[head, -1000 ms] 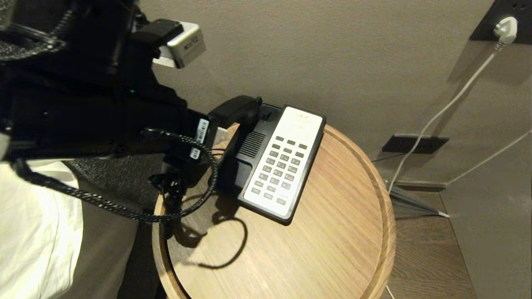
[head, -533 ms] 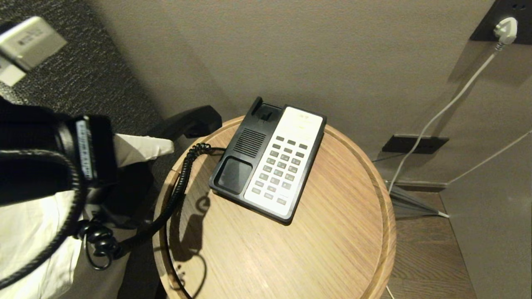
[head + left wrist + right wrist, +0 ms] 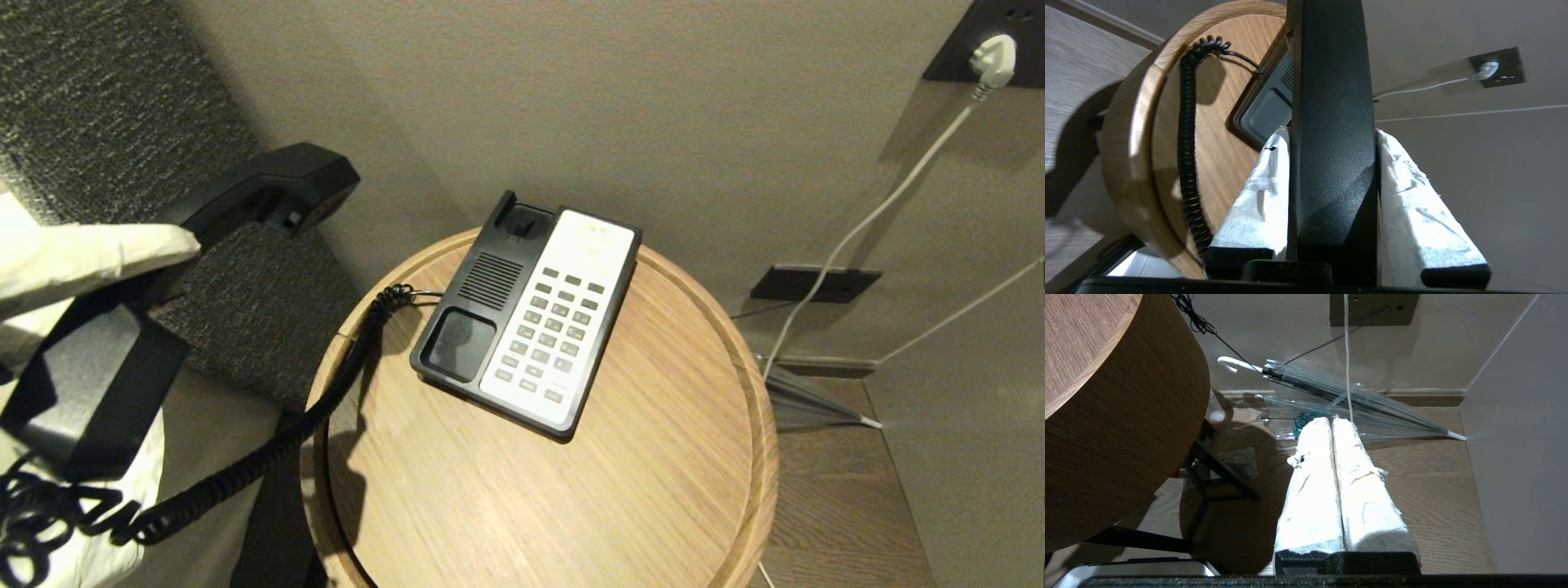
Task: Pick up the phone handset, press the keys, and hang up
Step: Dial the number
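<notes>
Round wooden table (image 3: pixel 571 506) against beige wall, black-and-white phone base (image 3: pixel 531 322) near its far edge, cradle empty. Phone handset (image 3: pixel 204 245) lifted clear, off table's left side, clamped mid-shaft in left gripper (image 3: pixel 1333 134); white-wrapped fingers (image 3: pixel 1261 196) pressed on both flanks, jaws partly open around it. Coiled cord (image 3: pixel 326 408) trailing over table rim. Right gripper (image 3: pixel 1333 424) low beside table, above floor, jaws closed, empty. Folded clear umbrella (image 3: pixel 1351 400) on floor.
</notes>
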You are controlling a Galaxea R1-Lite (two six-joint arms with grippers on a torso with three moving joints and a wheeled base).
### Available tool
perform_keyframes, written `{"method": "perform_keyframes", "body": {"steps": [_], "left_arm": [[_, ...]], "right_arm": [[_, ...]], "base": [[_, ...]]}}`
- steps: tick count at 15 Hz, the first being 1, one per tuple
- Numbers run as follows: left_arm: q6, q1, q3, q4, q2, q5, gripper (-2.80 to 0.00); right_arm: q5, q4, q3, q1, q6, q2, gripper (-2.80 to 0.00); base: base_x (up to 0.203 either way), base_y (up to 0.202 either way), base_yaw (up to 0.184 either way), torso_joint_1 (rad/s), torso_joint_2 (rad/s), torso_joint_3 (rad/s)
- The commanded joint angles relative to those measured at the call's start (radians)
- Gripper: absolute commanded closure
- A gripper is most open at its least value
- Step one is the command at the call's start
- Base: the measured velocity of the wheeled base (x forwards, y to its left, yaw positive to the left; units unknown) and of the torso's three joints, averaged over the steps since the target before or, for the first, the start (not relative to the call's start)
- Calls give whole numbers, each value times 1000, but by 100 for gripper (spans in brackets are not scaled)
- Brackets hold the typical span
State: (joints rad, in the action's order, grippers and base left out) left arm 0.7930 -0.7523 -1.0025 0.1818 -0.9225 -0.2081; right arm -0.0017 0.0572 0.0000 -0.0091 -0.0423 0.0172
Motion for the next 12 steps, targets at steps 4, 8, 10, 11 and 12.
{"method": "perform_keyframes", "body": {"steps": [4, 8, 10, 11, 12], "left_arm": [[3, 8, 48, -41, 86, -2, 0], [2, 21, 55, -47, 93, 1, 0], [2, 21, 56, -45, 97, 4, 0], [2, 21, 58, -47, 97, 4, 0], [2, 21, 56, -47, 96, 6, 0]], "right_arm": [[0, 1, 21, 0, -1, 0, 0], [0, 1, 21, 0, -1, 0, 0], [0, 1, 21, 0, -1, 0, 0], [0, 1, 21, 0, -1, 0, 0], [1, 1, 21, 0, 5, 0, 0]], "base": [[0, 0, 0, 0, 0, 0], [0, 0, 0, 0, 0, 0], [0, 0, 0, 0, 0, 0], [0, 0, 0, 0, 0, 0], [0, 0, 0, 0, 0, 0]]}}
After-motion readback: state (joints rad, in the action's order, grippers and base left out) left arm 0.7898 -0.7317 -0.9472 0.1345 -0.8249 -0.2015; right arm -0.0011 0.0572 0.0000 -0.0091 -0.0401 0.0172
